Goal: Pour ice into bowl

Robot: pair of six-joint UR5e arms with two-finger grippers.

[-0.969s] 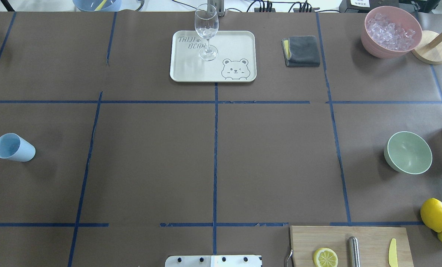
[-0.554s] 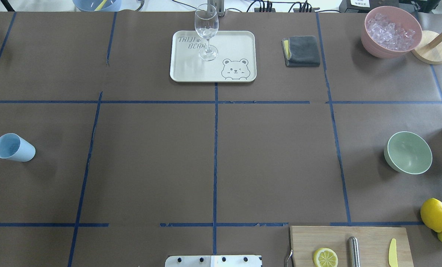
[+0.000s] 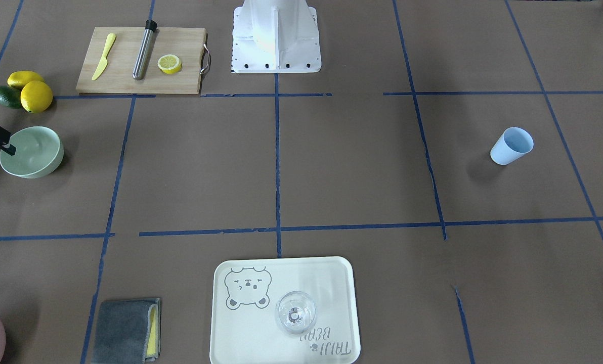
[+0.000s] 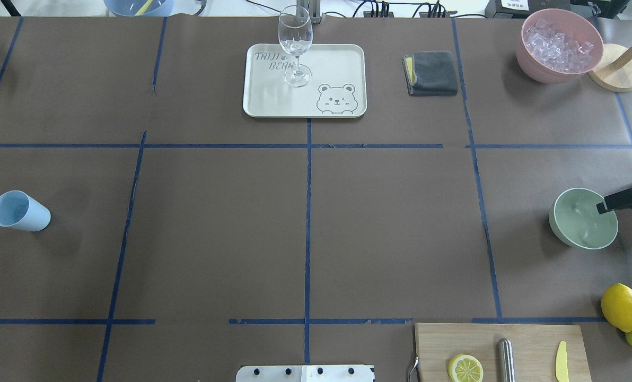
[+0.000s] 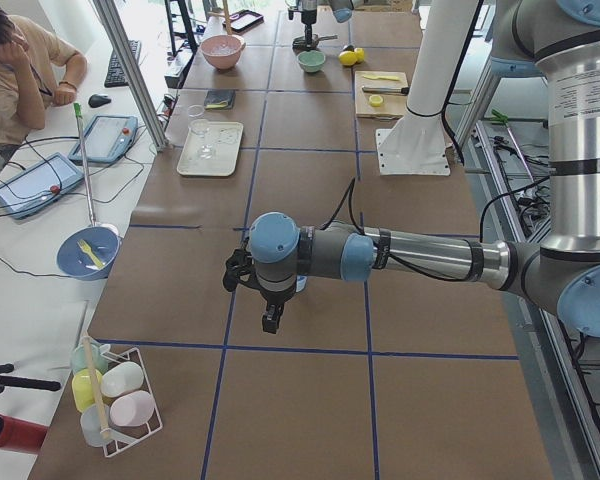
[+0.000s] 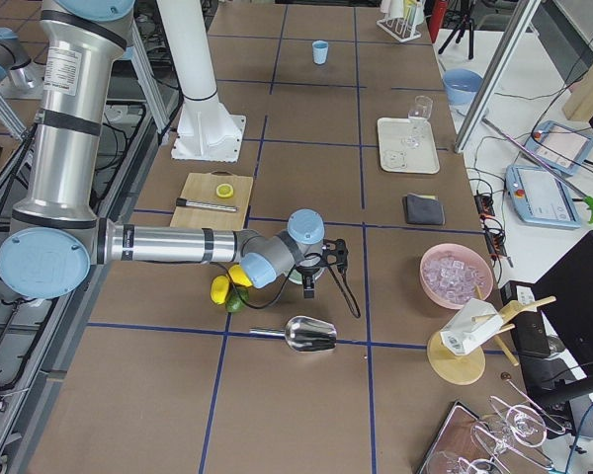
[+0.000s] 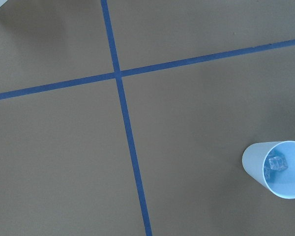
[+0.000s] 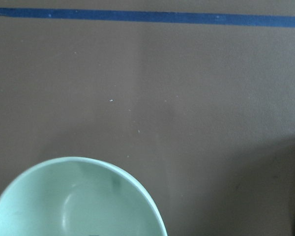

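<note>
The pale mint-green bowl (image 4: pixel 581 225) stands at the table's right side and is empty; it also shows in the front view (image 3: pixel 33 151) and the right wrist view (image 8: pixel 73 201). My right gripper (image 4: pixel 610 205) comes in from the right edge, and one black finger reaches over the bowl's right rim; I cannot tell whether it is open or shut. The ice (image 7: pixel 277 164), a few clear cubes, lies in the light blue cup (image 4: pixel 20 211) at the far left. My left gripper (image 5: pixel 270 318) hangs near the cup and shows only in the left side view.
A pink container of crushed ice (image 4: pixel 560 45) and a wooden stand (image 4: pixel 615 74) sit back right. A tray (image 4: pixel 273 101) with a wine glass (image 4: pixel 295 42) and a grey cloth (image 4: pixel 431 72) are at the back. A cutting board (image 4: pixel 528 345), lemons (image 4: pixel 622 306) and a metal scoop (image 6: pixel 311 334) lie nearby.
My right gripper has moved in from the right edge, and its finger is now over the bowl's right rim. The cup and bowl have not moved.
</note>
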